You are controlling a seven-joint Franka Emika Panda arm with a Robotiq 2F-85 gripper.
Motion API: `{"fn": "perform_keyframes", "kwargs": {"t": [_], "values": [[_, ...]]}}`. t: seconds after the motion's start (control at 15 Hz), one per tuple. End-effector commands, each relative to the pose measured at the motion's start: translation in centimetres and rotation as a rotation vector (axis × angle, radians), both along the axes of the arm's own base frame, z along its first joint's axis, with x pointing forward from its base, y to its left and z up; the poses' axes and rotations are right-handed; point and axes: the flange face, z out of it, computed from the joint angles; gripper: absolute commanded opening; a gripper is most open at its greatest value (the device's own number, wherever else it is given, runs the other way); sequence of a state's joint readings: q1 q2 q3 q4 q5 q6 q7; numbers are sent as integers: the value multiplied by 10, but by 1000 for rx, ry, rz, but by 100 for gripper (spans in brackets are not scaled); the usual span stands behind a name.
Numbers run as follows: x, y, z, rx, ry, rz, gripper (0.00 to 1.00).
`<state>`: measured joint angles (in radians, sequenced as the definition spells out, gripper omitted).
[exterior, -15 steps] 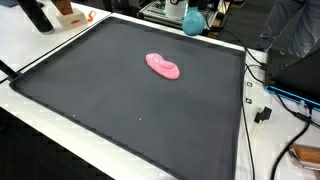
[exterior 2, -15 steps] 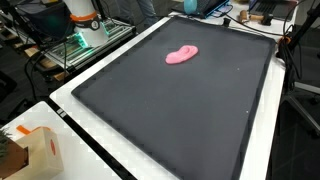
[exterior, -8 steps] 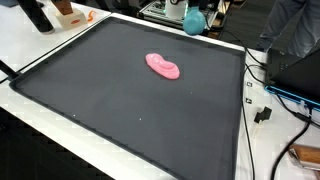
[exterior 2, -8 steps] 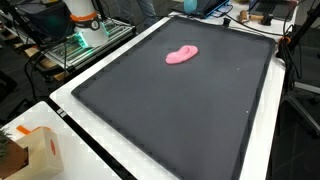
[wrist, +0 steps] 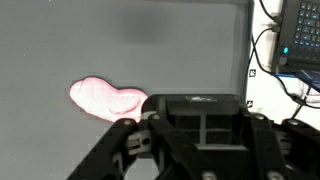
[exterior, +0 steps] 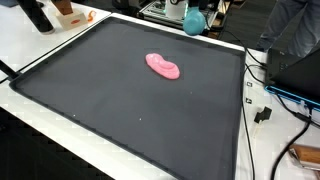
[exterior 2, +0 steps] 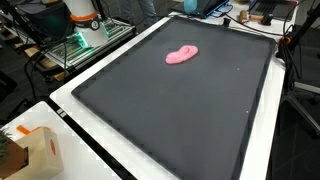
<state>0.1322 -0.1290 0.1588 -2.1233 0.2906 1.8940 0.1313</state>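
A pink, soft, bean-shaped object [exterior: 163, 66] [exterior 2: 181, 55] lies on a large black mat [exterior: 120, 110] [exterior 2: 170, 110], toward its far side in both exterior views. In the wrist view the pink object [wrist: 108, 100] sits on the mat just left of the black gripper [wrist: 205, 135]. The gripper's body fills the lower middle of that view, high above the mat. Its fingertips are out of the frame, so how the jaws stand is hidden. Nothing shows the gripper touching the pink object. The gripper does not appear in the exterior views.
The mat covers a white table [exterior: 60, 125] [exterior 2: 75, 140]. A cardboard box [exterior 2: 30, 152] stands at one corner. The robot's base [exterior 2: 84, 20] stands beside the table, a teal object [exterior: 193, 20] hangs from the gripper above the mat, and cables [exterior: 262, 95] and electronics [wrist: 300, 40] lie along one side.
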Motion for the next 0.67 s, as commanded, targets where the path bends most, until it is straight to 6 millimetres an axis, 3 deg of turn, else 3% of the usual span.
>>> {"fn": "perform_keyframes", "kwargs": {"t": [0.0,0.07,0.13,0.6], "values": [[0,0,0,0,1,0,60],[0,0,0,0,1,0,60],[0,0,0,0,1,0,35],[17,23,-1,-217,83,-42,35]]}}
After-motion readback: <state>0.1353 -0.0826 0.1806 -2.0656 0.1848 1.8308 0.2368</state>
